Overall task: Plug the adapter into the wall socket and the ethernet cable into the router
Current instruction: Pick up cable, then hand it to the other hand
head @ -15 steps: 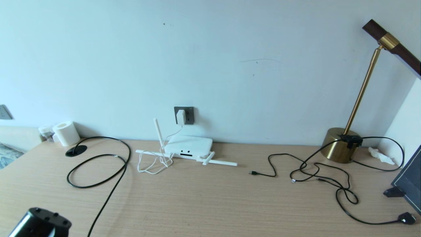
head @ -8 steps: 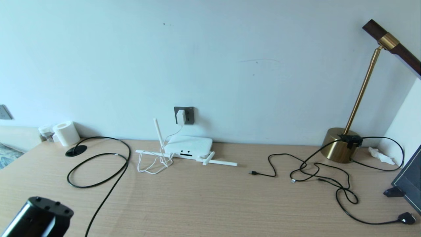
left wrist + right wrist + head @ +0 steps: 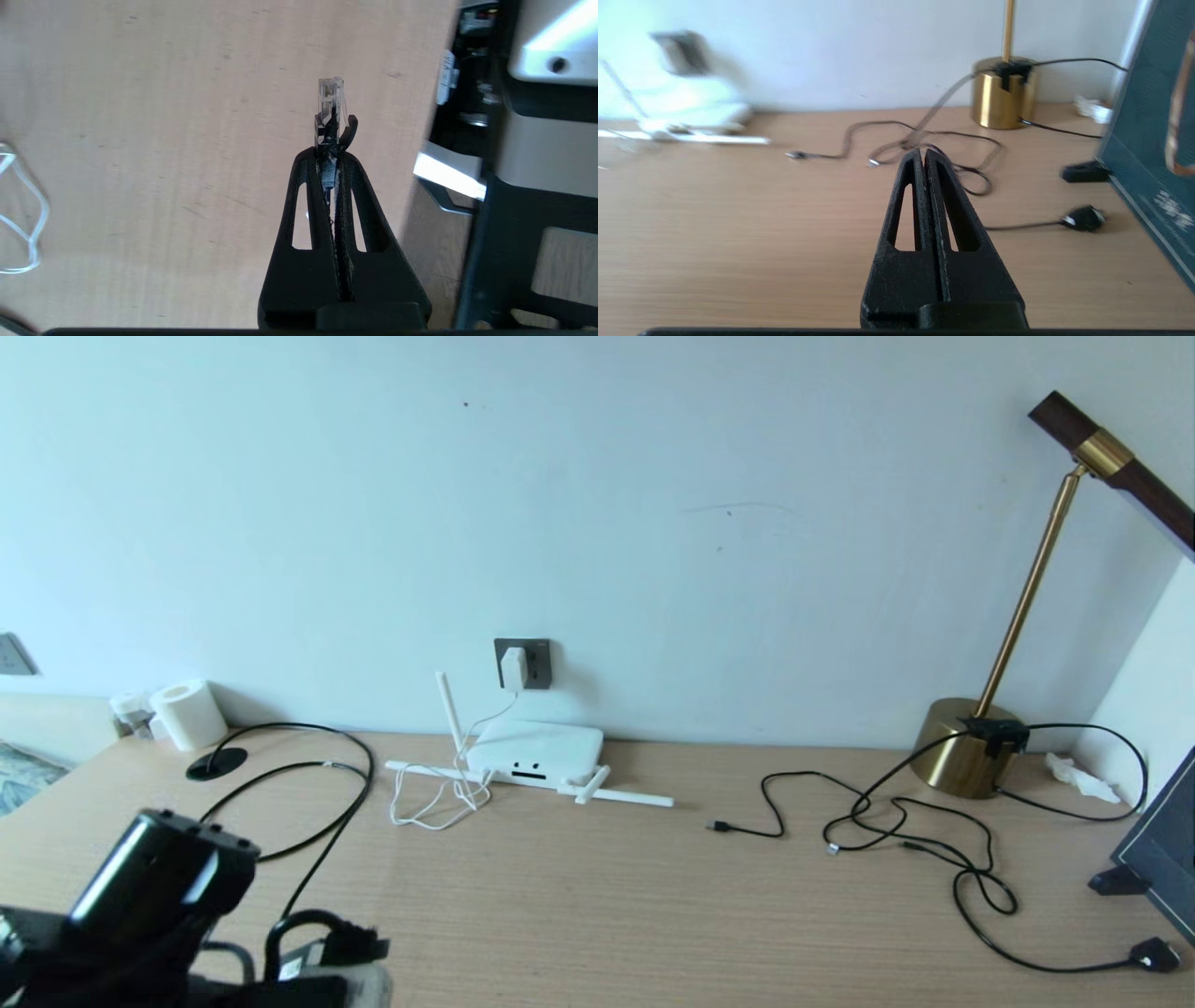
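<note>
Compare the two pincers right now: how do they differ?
The left pincer is shut on the ethernet cable, its clear clip plug poking out past the tips; the right pincer is shut on nothing. The left points down at bare desk; the right points level across it toward the lamp. Both are black, with slotted fingers pressed together.

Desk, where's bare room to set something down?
Free: the wide desk strip in front of the router, between the ethernet cable loop and the thin black cables. Crowded: the lamp corner, and around the white cord.
</note>
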Robot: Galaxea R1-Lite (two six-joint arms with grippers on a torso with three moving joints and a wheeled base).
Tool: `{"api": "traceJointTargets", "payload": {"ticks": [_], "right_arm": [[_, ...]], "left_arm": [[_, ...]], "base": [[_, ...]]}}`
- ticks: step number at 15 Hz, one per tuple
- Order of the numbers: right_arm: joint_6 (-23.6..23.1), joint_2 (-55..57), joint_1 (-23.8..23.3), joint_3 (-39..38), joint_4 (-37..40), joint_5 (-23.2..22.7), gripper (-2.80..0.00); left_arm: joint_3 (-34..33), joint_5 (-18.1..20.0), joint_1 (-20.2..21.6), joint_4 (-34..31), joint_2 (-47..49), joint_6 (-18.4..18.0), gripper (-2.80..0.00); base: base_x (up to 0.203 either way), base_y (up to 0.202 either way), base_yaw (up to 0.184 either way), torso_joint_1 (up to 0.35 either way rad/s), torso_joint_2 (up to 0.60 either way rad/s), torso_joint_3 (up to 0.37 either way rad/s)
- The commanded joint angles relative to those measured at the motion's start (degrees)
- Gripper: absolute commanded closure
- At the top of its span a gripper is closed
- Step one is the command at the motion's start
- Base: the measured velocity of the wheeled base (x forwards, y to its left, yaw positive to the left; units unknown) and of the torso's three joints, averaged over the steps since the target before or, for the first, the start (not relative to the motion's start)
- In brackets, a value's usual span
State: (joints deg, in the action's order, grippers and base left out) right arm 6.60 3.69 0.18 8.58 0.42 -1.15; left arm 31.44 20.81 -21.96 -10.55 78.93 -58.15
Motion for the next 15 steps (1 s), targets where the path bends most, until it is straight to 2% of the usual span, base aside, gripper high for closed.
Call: {"api": "traceJointTargets", "payload": {"ticks": [1,4,8,9,12,15], "right_arm": [[2.8,9.1,0.0,5.4,0.7,-2.7,0.00],[8.9,28.4,0.1,13.6,1.3,-13.7,0.00],[12.7,55.5,0.8,22.7,-4.4,-30.1,0.00],[13.4,61.8,1.5,25.4,-5.8,-32.7,-2.80],[14.7,76.4,4.6,33.5,-8.1,-37.2,-2.80],[15.3,85.7,10.4,40.0,-10.3,-38.9,-2.80]], "left_arm": [[5.3,0.1,0.4,-0.1,6.5,-0.3,0.00],[15.9,0.1,0.5,-0.1,13.4,-0.3,0.00],[28.2,0.1,-1.4,0.3,22.1,-0.6,0.00],[30.0,0.0,-2.2,2.1,23.8,-0.7,0.00],[36.8,-1.2,-4.1,5.4,27.5,-1.2,0.00],[40.8,-3.4,-8.7,5.5,27.8,-2.2,0.00]], "base": [[0.000,0.000,0.000,0.000,0.00,0.000],[0.000,0.000,0.000,0.000,0.00,0.000],[0.000,0.000,0.000,0.000,0.00,0.000],[0.000,0.000,0.000,0.000,0.00,0.000],[0.000,0.000,0.000,0.000,0.00,0.000],[0.000,0.000,0.000,0.000,0.00,0.000]]}}
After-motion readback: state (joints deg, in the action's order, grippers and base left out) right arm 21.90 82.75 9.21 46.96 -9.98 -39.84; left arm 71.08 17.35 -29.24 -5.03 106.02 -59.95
